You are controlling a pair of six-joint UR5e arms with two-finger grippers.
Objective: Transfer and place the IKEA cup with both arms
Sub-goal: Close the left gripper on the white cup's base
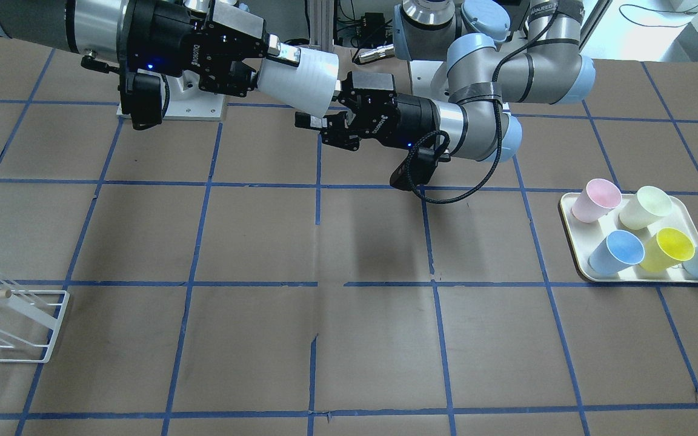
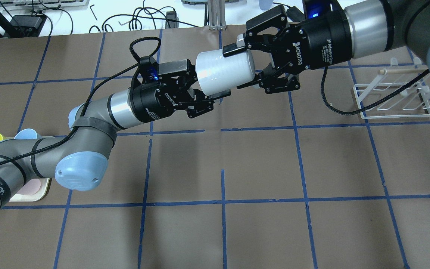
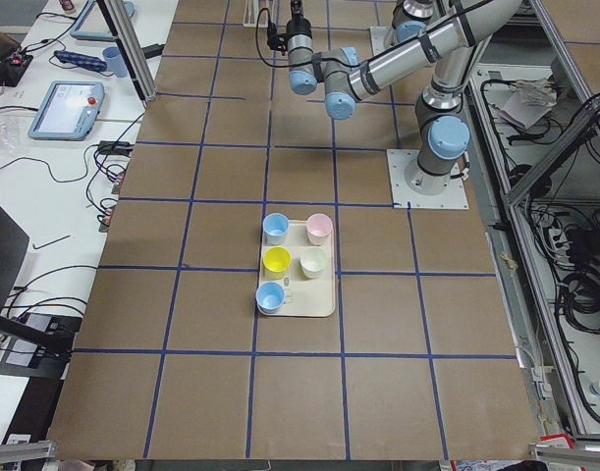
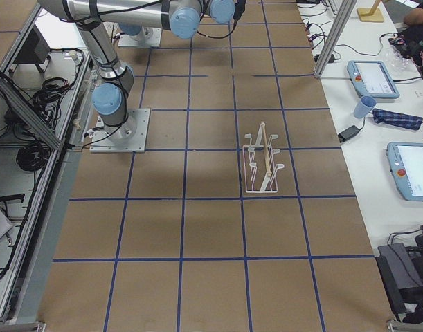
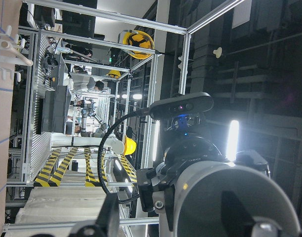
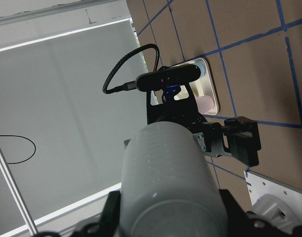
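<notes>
IKEA cup (image 2: 218, 71) looks light, thin and slick (probably dents if squeezed), so pinch the wall gently. The right gripper (image 2: 237, 67) clamps the base end; the left gripper (image 2: 211, 80) gapes wide around the rim.

Overhead and front cameras face each other across the table (image 1: 349, 363), sharing the IKEA cup (image 2: 224, 71)

Bright even light, soft shadow on table (image 1: 373, 254), left wrist view dim, lamp (image 5: 233, 140) glare

IKEA cup (image 1: 298, 79) midair in right claw (image 1: 267, 65), left claw (image 1: 323, 104) just beside.
</notes>
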